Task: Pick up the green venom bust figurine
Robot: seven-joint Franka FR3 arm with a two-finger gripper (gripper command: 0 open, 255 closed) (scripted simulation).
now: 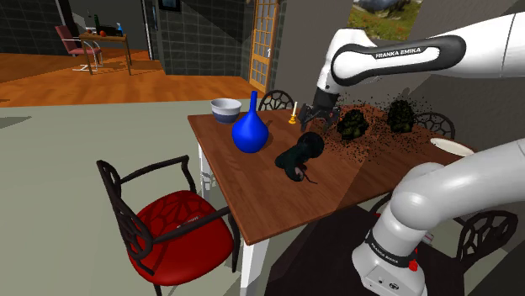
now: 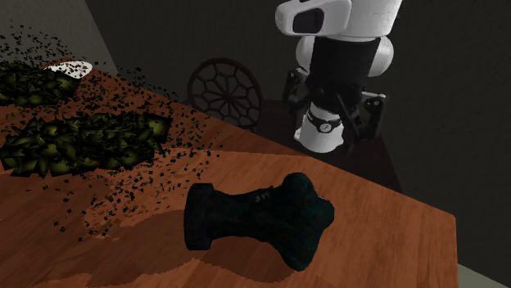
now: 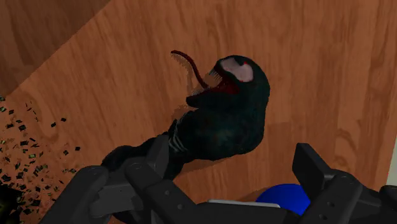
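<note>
Hovering over the tabletop (image 1: 269, 198) with its 2 fingers (image 3: 159, 156) spread apart, the claw (image 1: 319, 123) is released and grips nothing, so the pick-up is not yet done. I judge the approach to be under way, with lowering, closing and lifting all left. The venom bust figurine (image 1: 299, 157) lies on its side on the wood, near the blue vase (image 1: 250, 126) and below the claw, with a clear gap between them. It reads as nearly black with a faint green tinge rather than plain green. The wrist view adds detail the shoulder view does not give: a white eye patch, an open red mouth, a long curling tongue, and the base end lying nearest the fingers. The second exterior view, looking low across the wood, shows the bust's waisted profile and the arm's base (image 2: 327, 131) behind it. The shoulder view sets out the surroundings: a bowl (image 1: 225, 109), dark leafy clumps (image 1: 352, 124) and a red chair (image 1: 172, 227).
</note>
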